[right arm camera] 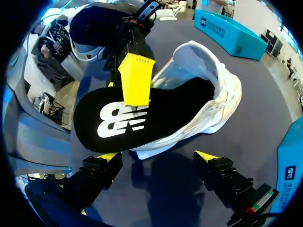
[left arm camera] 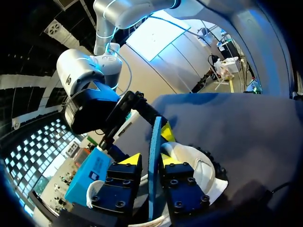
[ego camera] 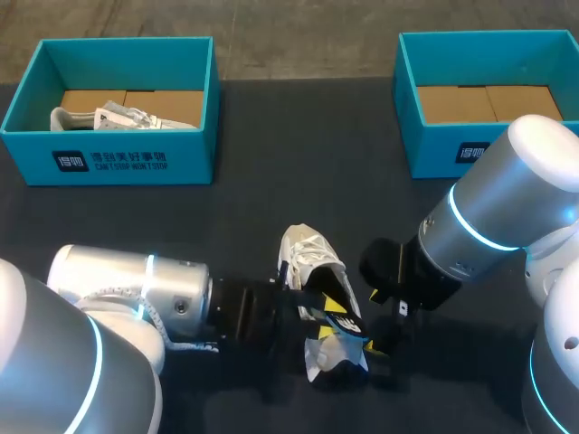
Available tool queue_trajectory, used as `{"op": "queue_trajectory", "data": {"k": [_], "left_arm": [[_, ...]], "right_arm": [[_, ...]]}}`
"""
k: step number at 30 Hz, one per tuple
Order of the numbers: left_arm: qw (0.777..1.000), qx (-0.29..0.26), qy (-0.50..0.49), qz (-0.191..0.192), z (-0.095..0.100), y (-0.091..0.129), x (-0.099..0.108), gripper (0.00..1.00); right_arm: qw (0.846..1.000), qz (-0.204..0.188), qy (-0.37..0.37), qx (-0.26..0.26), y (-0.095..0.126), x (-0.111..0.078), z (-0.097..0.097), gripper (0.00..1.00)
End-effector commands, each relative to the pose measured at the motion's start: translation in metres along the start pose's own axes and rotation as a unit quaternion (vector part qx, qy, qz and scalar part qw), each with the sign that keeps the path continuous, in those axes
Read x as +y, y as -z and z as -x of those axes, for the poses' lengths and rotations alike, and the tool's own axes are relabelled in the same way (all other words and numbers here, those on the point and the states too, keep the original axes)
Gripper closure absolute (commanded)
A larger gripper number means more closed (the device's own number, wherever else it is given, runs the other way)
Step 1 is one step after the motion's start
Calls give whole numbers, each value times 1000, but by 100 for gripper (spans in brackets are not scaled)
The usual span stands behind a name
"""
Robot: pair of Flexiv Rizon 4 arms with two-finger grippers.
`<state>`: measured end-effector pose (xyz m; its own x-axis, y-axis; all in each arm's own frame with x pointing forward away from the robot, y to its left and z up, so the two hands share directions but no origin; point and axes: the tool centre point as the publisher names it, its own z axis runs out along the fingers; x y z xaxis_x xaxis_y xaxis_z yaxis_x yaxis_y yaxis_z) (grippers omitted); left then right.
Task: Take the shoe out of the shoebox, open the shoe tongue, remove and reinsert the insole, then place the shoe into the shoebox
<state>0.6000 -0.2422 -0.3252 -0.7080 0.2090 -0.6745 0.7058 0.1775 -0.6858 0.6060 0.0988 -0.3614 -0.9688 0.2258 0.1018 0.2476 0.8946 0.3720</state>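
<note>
Left gripper clamped on black insole, which sticks partly out of white shoe. Shoe lies on dark table, well apart from left shoebox and right shoebox. Right gripper spread wide just beside shoe, holding nothing.

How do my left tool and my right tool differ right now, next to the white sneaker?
The left tool is shut on the flat black insole, with its yellow tips pressing the insole from two sides. The right tool is open and holds nothing. The left tool's fingers stand close together, while the right tool's are spread wide apart. Both have yellow tips and sit close to the white mesh sneaker.
</note>
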Motion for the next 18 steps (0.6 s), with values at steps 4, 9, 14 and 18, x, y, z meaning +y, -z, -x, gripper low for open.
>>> {"op": "queue_trajectory", "data": {"k": [4, 9, 14, 18], "left_arm": [[1000, 25, 7, 17, 0, -5, 3, 100], [999, 28, -5, 19, -3, -3, 6, 100], [999, 23, -14, 44, -10, -3, 18, 100], [998, 17, -7, 64, -11, -3, 28, 100]], "right_arm": [[1000, 1, 0, -1, -1, -1, -1, 0], [1000, 1, 0, -1, -1, -1, -1, 0], [1000, 1, 0, -1, -1, -1, -1, 0], [1000, 1, 0, -1, -1, -1, -1, 0]]}}
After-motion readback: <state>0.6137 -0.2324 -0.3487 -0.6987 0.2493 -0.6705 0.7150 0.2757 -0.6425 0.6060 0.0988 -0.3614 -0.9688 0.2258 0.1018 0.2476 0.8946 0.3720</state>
